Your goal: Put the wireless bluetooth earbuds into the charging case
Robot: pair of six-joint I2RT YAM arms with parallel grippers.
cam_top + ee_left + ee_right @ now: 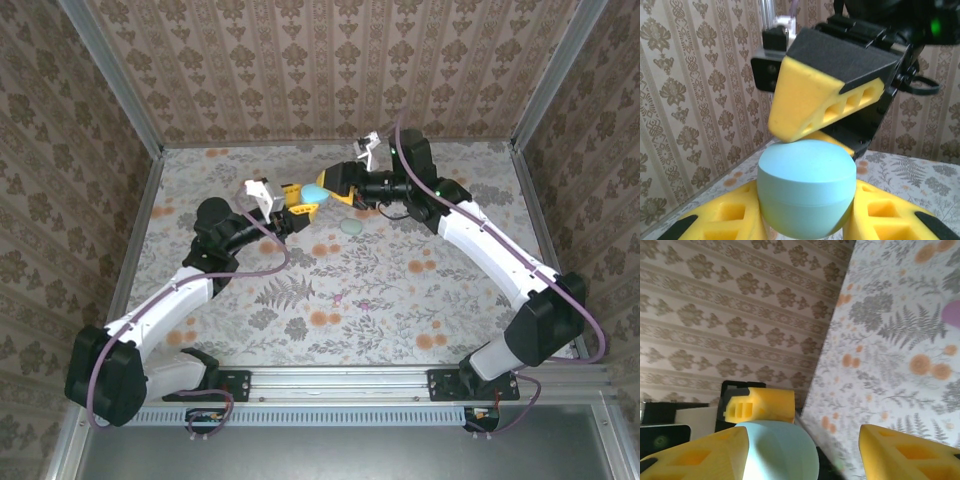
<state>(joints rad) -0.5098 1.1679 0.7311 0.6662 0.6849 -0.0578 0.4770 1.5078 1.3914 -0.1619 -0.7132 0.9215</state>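
Barely begun: left gripper [807,207] holds the closed charging case [805,175] in narrow jaws; right gripper [805,442] jaws spread, empty.

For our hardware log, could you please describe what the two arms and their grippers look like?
The left arm and right arm each have white links, black joints and a looping purple cable. The left gripper and right gripper carry chunky yellow wedge-shaped fingers with black backs and rectangular cut-outs. Small green lights glow on the right arm.
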